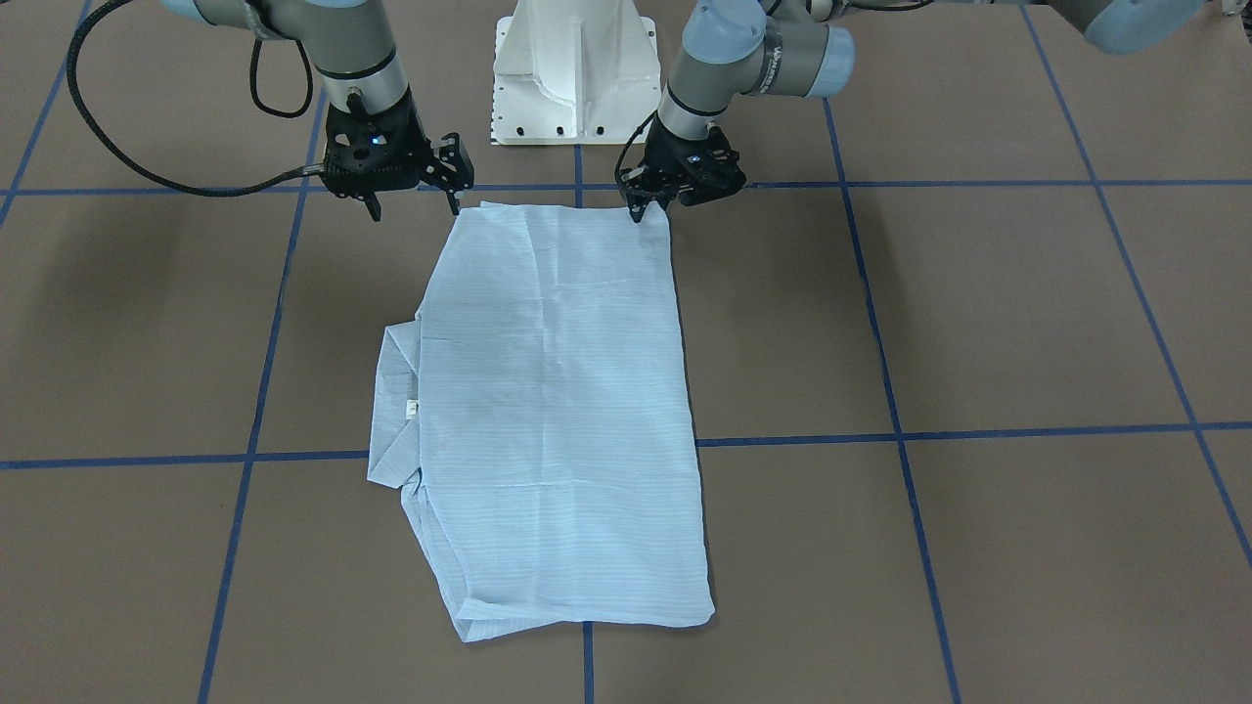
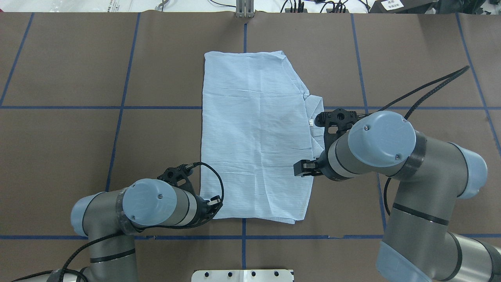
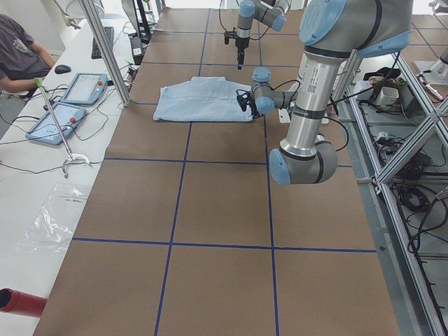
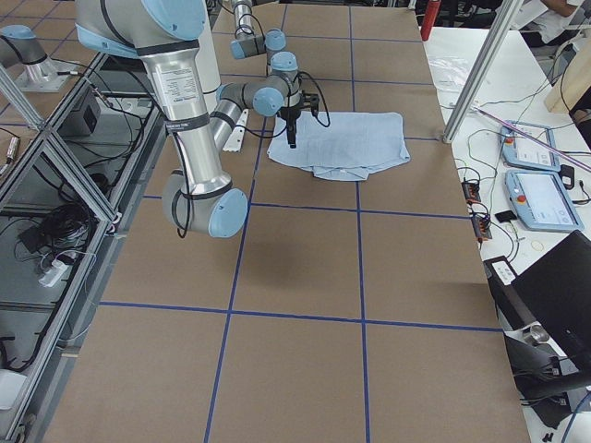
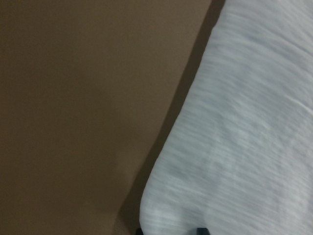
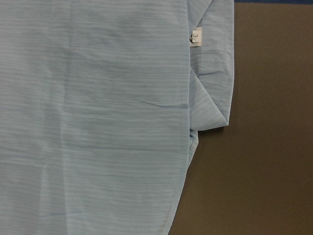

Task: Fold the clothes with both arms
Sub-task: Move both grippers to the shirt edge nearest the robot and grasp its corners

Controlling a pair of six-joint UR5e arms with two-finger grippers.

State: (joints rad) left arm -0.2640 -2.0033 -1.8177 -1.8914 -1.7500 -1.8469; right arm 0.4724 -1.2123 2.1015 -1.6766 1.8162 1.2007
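Mid-table, collar (image 1: 391,411) toward nine o'clock, beware skewing the thin pale-blue striped shirt (image 1: 558,411) on lifting, with the left black two-finger gripper (image 1: 648,207) at its one-o'clock corner (pinching or not, impossible to tell) and the right gripper (image 1: 416,210) spread, just beside the cloth at eleven.

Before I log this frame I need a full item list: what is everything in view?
shirt: one, pale blue, folded flat mid-table, collar towards the robot's right.
table: one, brown with a blue tape grid, under everything.
pedestal base: one, white, at the robot's edge of the table.
tablets: two, grey with pale-blue screens, on the white side bench.
person: one, dark top, seated at that bench.
left arm: one, silver-grey with pale-blue caps.
left gripper: one, black, at the shirt's near corner, grip unclear.
right arm: one, same colours.
right gripper: one, black, open, by the shirt's right edge.
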